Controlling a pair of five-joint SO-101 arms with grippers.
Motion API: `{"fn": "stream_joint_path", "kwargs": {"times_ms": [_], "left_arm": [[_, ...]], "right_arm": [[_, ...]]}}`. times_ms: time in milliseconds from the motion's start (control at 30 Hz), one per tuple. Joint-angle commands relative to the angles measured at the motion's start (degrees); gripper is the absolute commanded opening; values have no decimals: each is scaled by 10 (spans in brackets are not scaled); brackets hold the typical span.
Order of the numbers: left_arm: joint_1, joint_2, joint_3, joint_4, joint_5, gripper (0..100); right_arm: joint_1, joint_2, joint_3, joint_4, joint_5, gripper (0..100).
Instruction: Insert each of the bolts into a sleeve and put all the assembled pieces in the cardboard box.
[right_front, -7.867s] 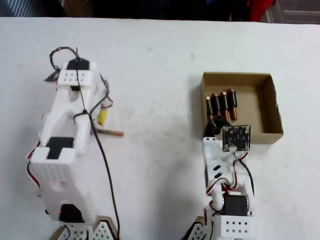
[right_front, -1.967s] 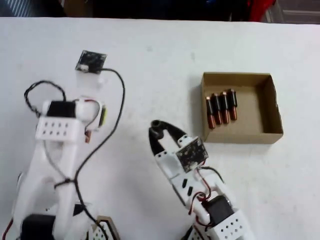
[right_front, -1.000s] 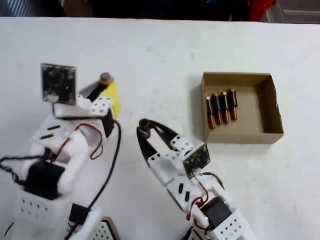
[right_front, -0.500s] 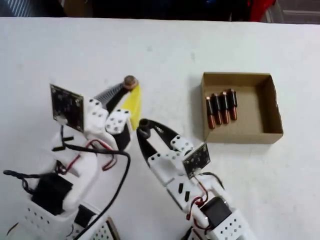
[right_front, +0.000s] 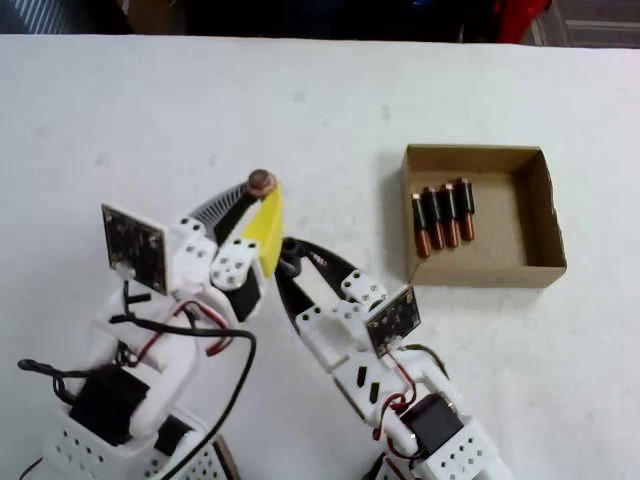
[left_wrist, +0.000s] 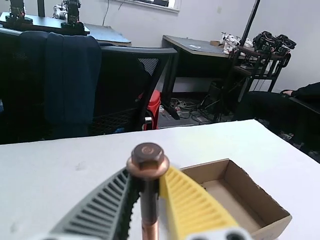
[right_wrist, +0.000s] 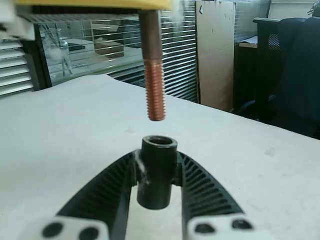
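The left claw, with 1 grey ribbed finger and 1 yellow ribbed finger, is clamped on a copper-coloured metal bolt with a hexagonal flanged head and holds it upright, head uppermost. In the left wrist view the bolt stands between the ridged pads of the claw, its smooth shank running down between them. The right claw, with 2 black ribbed fingers, is closed on a short black cylindrical sleeve, bore facing up. In the right wrist view the bolt's threaded end hangs directly above the open bore of the sleeve, with a clear gap between them. The sleeve is gripped at its sides by the claw and is lifted off the white matt surface. To the right sits the shallow, open brown cardboard box, square and raw-edged. Inside it, 4 assembled pieces, black sleeves on copper bolts, lie side by side against its left wall. The left wrist view shows the box beyond the yellow finger.
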Motion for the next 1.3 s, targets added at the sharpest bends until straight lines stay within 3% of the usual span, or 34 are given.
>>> {"fn": "stream_joint_path", "kwargs": {"times_ms": [0, 1267], "left_arm": [[33, -10, -11, 1, 5, 23], [10, -11, 25, 18, 5, 23]], "right_arm": [[-1, -4, 5, -13, 34, 17], [-1, -5, 5, -13, 59, 17]]}}
